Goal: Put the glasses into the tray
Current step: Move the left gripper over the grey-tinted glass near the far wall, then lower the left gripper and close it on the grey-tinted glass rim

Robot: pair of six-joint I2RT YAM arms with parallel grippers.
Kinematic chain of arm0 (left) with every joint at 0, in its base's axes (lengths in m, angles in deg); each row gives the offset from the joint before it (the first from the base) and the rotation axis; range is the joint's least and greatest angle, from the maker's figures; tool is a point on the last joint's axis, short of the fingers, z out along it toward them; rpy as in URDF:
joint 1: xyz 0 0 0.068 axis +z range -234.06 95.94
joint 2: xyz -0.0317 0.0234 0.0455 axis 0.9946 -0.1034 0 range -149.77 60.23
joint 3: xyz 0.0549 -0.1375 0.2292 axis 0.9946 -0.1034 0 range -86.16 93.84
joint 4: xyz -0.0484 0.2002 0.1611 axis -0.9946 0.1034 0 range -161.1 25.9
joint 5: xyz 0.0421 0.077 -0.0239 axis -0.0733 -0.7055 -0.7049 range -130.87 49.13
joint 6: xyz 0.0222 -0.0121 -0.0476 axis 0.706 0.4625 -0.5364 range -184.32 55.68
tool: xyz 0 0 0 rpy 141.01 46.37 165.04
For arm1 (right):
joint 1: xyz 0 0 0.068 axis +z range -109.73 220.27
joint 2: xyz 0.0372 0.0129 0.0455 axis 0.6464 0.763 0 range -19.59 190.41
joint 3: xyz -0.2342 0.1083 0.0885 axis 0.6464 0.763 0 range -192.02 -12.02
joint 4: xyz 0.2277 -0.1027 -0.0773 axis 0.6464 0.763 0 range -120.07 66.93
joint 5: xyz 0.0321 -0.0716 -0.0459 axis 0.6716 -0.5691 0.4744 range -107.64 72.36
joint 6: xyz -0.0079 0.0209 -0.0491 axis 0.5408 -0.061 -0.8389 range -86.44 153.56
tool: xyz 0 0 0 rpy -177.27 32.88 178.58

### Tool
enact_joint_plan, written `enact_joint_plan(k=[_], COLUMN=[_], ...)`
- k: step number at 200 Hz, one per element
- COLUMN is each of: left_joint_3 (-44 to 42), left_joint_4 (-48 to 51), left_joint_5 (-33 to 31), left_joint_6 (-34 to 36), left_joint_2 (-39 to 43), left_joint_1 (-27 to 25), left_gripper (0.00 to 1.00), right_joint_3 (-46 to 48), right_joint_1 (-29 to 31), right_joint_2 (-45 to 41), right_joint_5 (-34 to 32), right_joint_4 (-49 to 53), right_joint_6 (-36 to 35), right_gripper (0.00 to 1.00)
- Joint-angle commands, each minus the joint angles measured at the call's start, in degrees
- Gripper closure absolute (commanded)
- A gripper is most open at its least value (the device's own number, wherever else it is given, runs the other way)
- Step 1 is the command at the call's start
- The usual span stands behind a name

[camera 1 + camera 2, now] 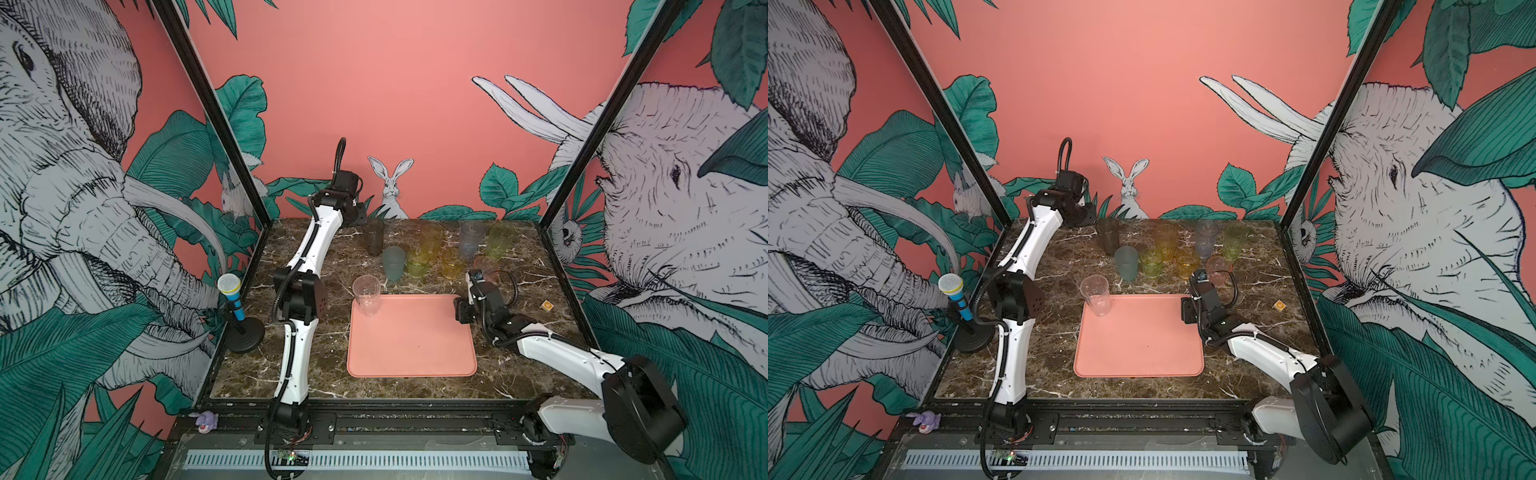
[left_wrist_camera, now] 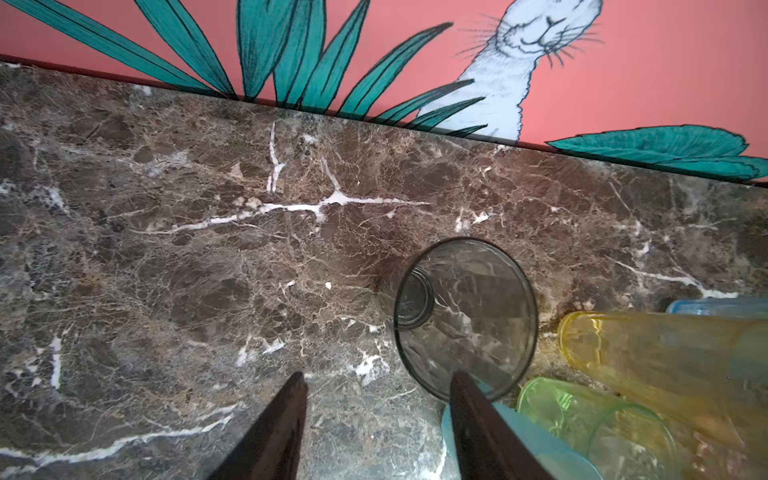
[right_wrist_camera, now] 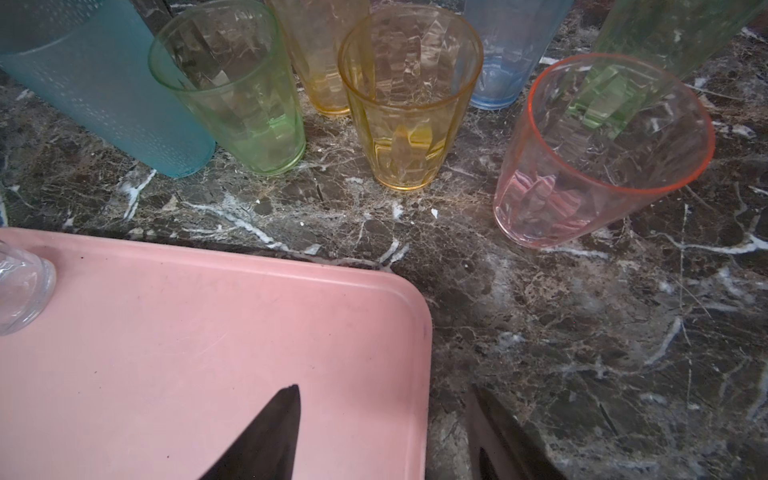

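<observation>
One glass is in, eight are still waiting on the desk.

We see the big brown desk first, with the pink tray in the middle of both top views. One clear glass stands in the tray's upper left corner, so we think the job has only just begun. The other glasses stand in a bunch above the tray, near the back wall. Our left gripper is up there beside the dark glass, fingers apart and holding nothing. Only the left wrist view shows one finger over that glass's rim. Our right gripper has open, empty fingers over the tray's corner. Only the right wrist view shows the pink glass close up, off the tray.
</observation>
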Motion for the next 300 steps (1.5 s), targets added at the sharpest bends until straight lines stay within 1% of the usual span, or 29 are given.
enact_joint_plan(k=[1,77,98,152,204,214,233,265,300], left_joint_3=[1.3,1.5,1.6,1.7,1.6,1.6,1.5,1.2,1.0], left_joint_4=[-1.7,-2.6,-2.7,-3.2,-3.5,-3.4,-3.2,-3.4,-3.4], left_joint_5=[0.4,1.1,1.2,1.9,1.9,1.7,1.5,1.2,1.2], left_joint_6=[-0.6,-1.9,-2.2,-2.8,-2.9,-2.8,-2.6,-2.1,-1.9], left_joint_2=[-0.1,-3.3,-3.9,-5.2,-5.8,-5.9,-5.8,-5.8,-5.7], left_joint_1=[0.2,0.1,0.0,0.0,0.0,0.0,0.0,0.0,0.0], left_gripper=[0.43,0.45,0.47,0.57,0.72,0.74,0.81,0.86,0.93], right_joint_3=[-1.3,-1.6,-1.6,-1.7,-1.6,-1.6,-1.6,-1.8,-1.7], right_joint_1=[-0.2,-0.2,-0.3,-0.2,-0.2,-0.2,-0.2,-0.2,-0.2], right_joint_2=[0.3,0.8,0.9,0.8,0.5,0.5,0.3,0.2,-0.1], right_joint_5=[-0.3,-0.3,-0.2,-0.3,-0.6,-0.6,-0.6,-0.7,-1.3], right_joint_4=[-1.3,-1.1,-1.1,-1.0,-0.7,-0.7,-0.6,-0.3,-0.1], right_joint_6=[0.6,0.8,0.8,0.8,0.7,0.6,0.6,0.5,0.4], right_gripper=[0.35,0.35,0.35,0.34,0.35,0.35,0.35,0.35,0.35])
